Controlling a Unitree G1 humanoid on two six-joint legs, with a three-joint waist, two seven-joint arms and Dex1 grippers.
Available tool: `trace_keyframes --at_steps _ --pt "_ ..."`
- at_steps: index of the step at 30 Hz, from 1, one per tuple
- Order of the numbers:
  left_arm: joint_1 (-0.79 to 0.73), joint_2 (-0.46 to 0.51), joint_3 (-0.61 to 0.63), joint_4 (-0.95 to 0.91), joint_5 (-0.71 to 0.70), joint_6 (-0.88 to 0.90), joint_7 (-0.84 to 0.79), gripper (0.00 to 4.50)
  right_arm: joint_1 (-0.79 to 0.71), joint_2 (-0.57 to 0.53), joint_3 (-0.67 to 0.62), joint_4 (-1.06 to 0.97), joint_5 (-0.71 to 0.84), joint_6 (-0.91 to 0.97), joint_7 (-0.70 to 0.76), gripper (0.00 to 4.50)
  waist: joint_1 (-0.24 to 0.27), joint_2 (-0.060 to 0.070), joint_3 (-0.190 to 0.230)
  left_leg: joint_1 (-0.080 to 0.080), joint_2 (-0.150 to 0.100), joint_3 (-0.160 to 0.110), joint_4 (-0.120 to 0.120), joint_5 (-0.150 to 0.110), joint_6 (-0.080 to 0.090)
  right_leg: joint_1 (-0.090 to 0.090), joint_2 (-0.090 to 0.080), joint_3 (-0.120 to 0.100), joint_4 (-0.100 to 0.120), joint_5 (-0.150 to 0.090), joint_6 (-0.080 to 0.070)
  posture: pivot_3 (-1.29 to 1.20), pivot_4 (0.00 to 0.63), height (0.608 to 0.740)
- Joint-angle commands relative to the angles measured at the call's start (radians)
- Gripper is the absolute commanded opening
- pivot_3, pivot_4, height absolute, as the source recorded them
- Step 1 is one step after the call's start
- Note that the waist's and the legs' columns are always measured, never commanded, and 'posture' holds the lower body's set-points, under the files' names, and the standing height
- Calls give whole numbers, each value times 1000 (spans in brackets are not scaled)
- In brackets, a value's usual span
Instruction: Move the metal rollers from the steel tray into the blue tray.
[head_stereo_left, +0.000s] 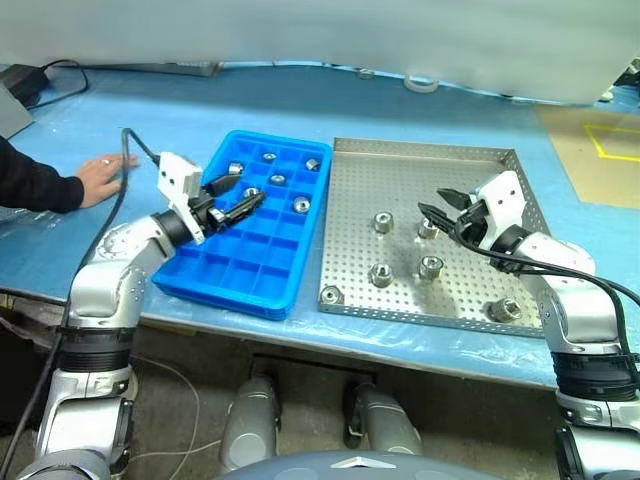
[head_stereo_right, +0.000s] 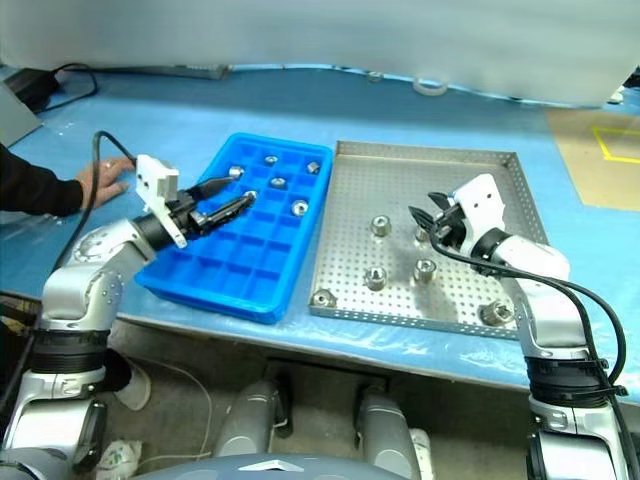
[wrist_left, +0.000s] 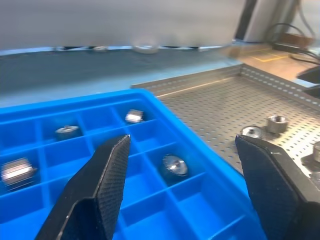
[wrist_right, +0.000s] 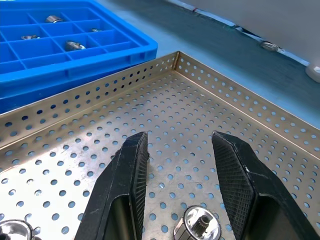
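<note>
**Left end effector wide and empty over the blue tray; right end effector narrowly parted over the steel tray.**

Nearest, the left end effector (head_stereo_left: 248, 190) hangs over the blue tray (head_stereo_left: 215, 268) with its fingers (wrist_left: 112, 165) spread wide and holding nothing. The right end effector (head_stereo_left: 432, 202) hovers above the steel tray (head_stereo_left: 480, 158), which lies at 3 o'clock of the blue tray. Its fingers (wrist_right: 132, 165) stand a narrow gap apart, gripping nothing. The right wrist view shows one upright roller (wrist_right: 197, 225) on the perforated floor by the finger bases. The metal rollers (head_stereo_left: 380, 273) are shiny short cylinders with a centre hole. Six are scattered in the steel tray, and others sit singly in the blue tray's far compartments. At 9 o'clock of the blue tray, a person's hand (head_stereo_left: 105, 178) rests on the bench (head_stereo_left: 400, 100).
</note>
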Motion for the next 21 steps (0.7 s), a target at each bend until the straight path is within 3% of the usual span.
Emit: trace_keyframes --at_steps 1,5,11,17,21 --pt "-137 -57 -79 69 65 -59 -9 3580 -9 -21 -34 -39 20 -1 3 2070 1 0 0 0 0 0 0 0 0 0 0 0 0 0 0 -143 150 740" --pt "-309 -187 -178 201 141 -108 -10 3580 -9 -19 -40 -49 18 4 -13 2070 -2 0 0 0 0 0 2 0 1 1 -1 0 0 0 0 -171 150 740" --pt "-418 -332 -262 375 204 -178 -61 3580 57 -15 -64 -160 47 52 -36 2070 -25 0 0 -1 0 1 0 -1 2 0 0 0 -1 0 0 -247 150 740" --pt "-540 -395 -291 694 284 -309 -157 3580 144 -43 -105 -323 112 139 -28 2070 -46 1 0 -2 0 1 1 -1 2 0 0 -1 -2 0 0 -320 150 740" --pt "-676 -417 -297 998 393 -431 -97 3580 190 -37 -126 -363 118 163 -60 2070 -53 0 0 -1 0 1 3 -1 3 2 0 -1 -2 0 1 -347 150 740"
